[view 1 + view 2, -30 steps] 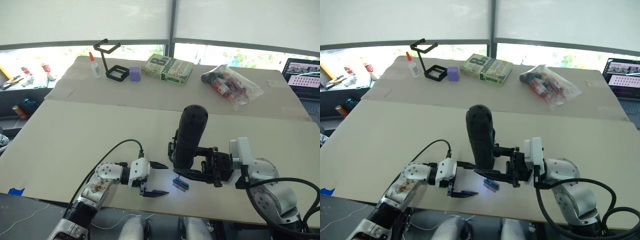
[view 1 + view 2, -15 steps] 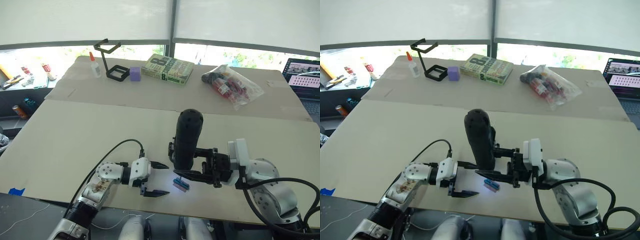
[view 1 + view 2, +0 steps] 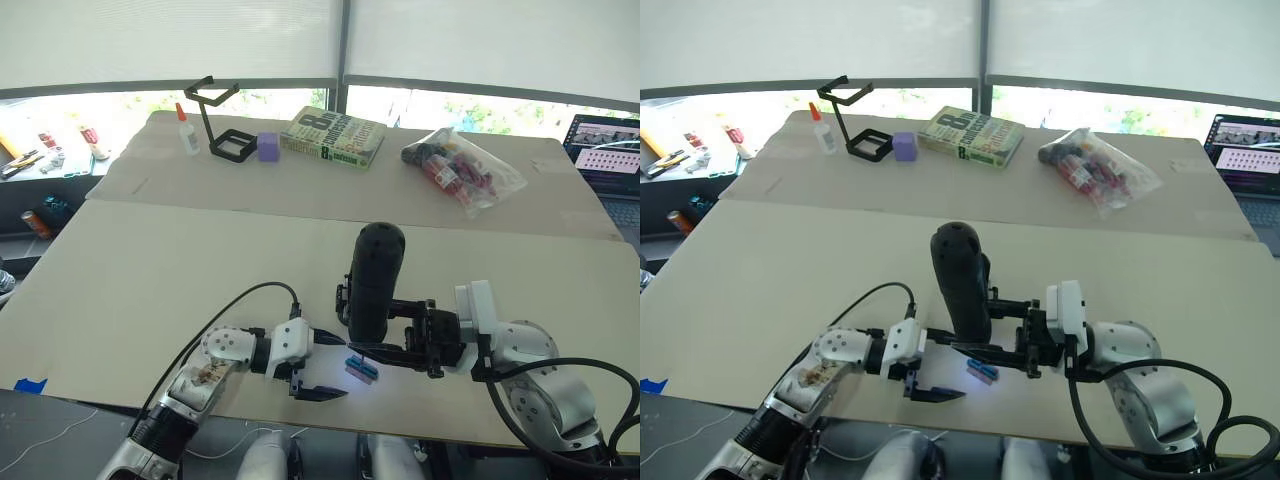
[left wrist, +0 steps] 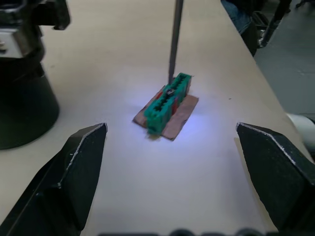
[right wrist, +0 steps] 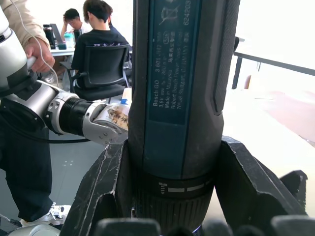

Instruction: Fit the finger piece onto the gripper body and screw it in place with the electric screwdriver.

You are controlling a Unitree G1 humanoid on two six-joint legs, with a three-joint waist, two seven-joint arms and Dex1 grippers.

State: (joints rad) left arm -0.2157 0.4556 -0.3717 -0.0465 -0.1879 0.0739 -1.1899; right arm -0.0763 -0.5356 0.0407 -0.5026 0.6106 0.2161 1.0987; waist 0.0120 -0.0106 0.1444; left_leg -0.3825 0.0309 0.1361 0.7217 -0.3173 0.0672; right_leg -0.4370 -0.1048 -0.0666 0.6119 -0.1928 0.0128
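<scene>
Right claw [image 3: 400,335] clamped around the electric screwdriver [image 3: 375,280], held upright, long axis near vertical, thin bit pointing down. Bit tip resting on or just over the small green-and-brown block [image 4: 170,104], lit by the tool's lamp on the surface [image 3: 200,260]; contact hard to confirm. Left claw [image 3: 322,365] spread wide apart, empty, just beside the block on the robot's left, fingers straddling the line toward it. Nearer arm for steadying the block: the left. Likely a screw being picked up from the block, judging by the bit's place.

Gripper body partly hidden behind the screwdriver in the head views; a dark rounded base [image 4: 22,105] close to the block, probably that body, cut off by the frame. Finger piece not identifiable. Far off on the surface: book [image 3: 333,137], wire-frame stand [image 3: 222,120], plastic bag [image 3: 460,168].
</scene>
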